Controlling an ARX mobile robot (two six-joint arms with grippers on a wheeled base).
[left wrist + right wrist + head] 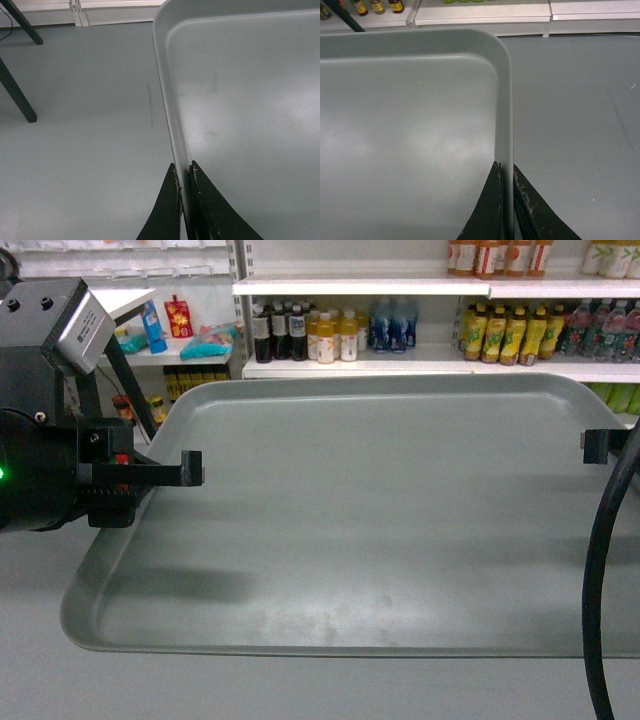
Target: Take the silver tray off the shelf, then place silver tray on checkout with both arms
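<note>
Left gripper (pixel 185 175) pinches the left rim of the silver tray (pixel 380 510) — one finger inside, one outside. Right gripper (pixel 506 172) clamps the opposite rim the same way. Held level between both arms, the tray hangs above grey floor (pixel 85 125), in front of white shelves (pixel 420 365) stocked with drink bottles (pixel 305 335). A thick black cable (pixel 605 570) curves down at the right.

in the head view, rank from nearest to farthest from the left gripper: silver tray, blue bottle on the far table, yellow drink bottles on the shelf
1. silver tray: its left rim is clamped in the left gripper.
2. blue bottle: behind, upper left.
3. yellow drink bottles: far right on the shelf.
</note>
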